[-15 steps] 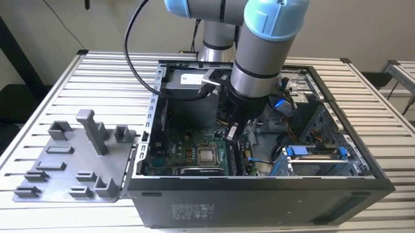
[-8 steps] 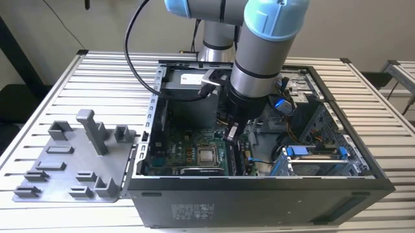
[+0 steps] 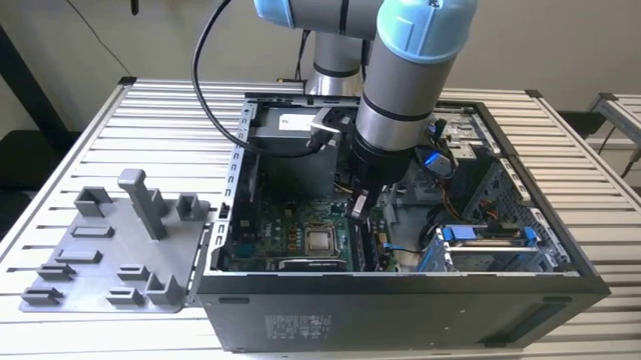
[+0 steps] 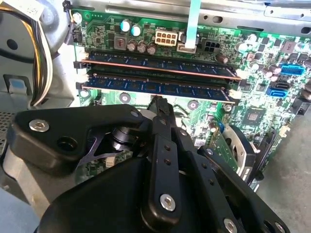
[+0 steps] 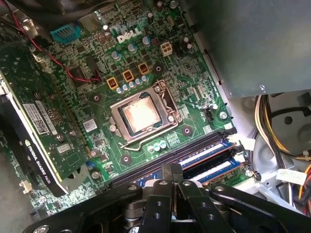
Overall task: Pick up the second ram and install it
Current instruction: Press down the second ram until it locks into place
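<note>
Hand (image 4: 159, 104) clenched, black fingertips met, empty, lowered inside open steel case (image 3: 401, 300). Second ram (image 4: 160, 88), thin flat dark board, seated in slot on green motherboard (image 5: 97, 97), just beside fingertips.

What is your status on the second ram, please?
Gripper shut, tip at the second ram. Ram in its slot beside the first ram. No obstruction seen.

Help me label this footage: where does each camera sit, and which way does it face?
Exterior view: off the arm, above, facing the open computer case; the arm shows.
Second wrist view: on the arm, facing two ram sticks in their slots; the gripper shows.
First wrist view: on the arm, facing the processor; gripper linkage shows.
Both wrist views share the motherboard.
</note>
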Motion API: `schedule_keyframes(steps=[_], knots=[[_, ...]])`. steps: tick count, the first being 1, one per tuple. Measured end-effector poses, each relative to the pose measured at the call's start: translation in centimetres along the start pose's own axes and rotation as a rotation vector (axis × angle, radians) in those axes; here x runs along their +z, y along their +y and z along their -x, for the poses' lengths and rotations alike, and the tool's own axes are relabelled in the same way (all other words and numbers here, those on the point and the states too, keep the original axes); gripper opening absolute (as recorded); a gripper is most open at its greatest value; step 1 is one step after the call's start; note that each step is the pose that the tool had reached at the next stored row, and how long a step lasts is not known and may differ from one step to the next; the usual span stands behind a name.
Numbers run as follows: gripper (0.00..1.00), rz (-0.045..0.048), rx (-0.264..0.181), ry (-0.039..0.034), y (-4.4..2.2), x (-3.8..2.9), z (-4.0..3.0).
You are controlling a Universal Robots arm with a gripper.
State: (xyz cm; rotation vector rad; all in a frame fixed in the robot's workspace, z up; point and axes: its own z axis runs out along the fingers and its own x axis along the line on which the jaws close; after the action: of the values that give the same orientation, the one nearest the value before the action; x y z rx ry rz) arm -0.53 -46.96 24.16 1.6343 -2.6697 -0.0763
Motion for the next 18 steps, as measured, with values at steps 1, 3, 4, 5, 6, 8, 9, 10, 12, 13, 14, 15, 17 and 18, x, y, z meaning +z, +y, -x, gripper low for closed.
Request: schedule_keyframes(steps=[1,3,4,5,6,8,9,10,12,13,14,15,17,18], knots=[[0.11,0.0001,-0.003,0.0002,0.0,0.0,0.0],[0.11,0.0002,-0.01,0.0005,0.0,0.0,0.0],[0.11,0.0002,-0.013,0.0006,0.0,0.0,0.0],[0.11,0.0003,-0.016,0.0007,0.0,0.0,0.0],[0.11,0.0004,-0.019,0.0009,0.0,0.0,0.0],[0.11,0.0004,-0.025,0.0011,0.0,0.01,0.0],[0.11,0.0005,-0.028,0.0012,0.0,0.02,0.0],[0.11,0.0005,-0.031,0.0014,0.0,0.02,0.0],[0.11,0.0006,-0.037,0.0018,0.0,0.03,0.0],[0.11,0.0007,-0.04,0.0019,0.0,0.04,0.0],[0.11,0.0007,-0.043,0.0021,0.0,0.05,0.0],[0.11,0.0007,-0.046,0.0022,0.0,0.05,0.0],[0.11,0.0009,-0.051,0.0025,0.0,0.05,0.0],[0.11,0.0009,-0.054,0.0026,0.0,0.05,0.0]])
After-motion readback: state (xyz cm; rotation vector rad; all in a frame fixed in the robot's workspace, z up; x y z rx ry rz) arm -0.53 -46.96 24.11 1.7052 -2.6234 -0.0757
